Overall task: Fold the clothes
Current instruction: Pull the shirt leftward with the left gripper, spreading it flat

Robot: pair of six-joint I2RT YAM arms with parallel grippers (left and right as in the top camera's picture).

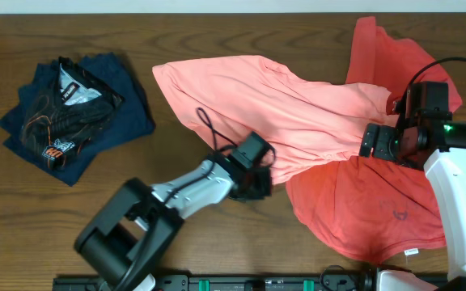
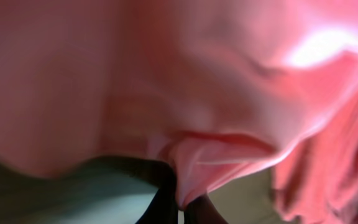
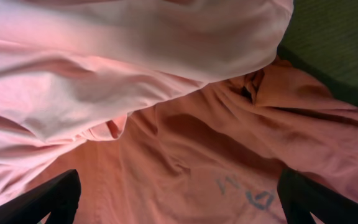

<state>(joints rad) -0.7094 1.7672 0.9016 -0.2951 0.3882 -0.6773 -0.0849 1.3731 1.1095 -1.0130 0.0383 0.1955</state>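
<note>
The soft, creased salmon-pink T-shirt lies diagonally across the wooden table, its right end overlapping the coral-red shirt. Left hand pinches its lower hem. Right hand hovers open over the overlap.

Nothing on the desk can be read. The coral-red shirt, toward the desk's right edge, carries a small bluish-grey printed mark near its hem and a white label at the hem, both illegible. The black garment on the folded navy one near the left edge bears an orange-and-white graphic, too small to decipher.
</note>
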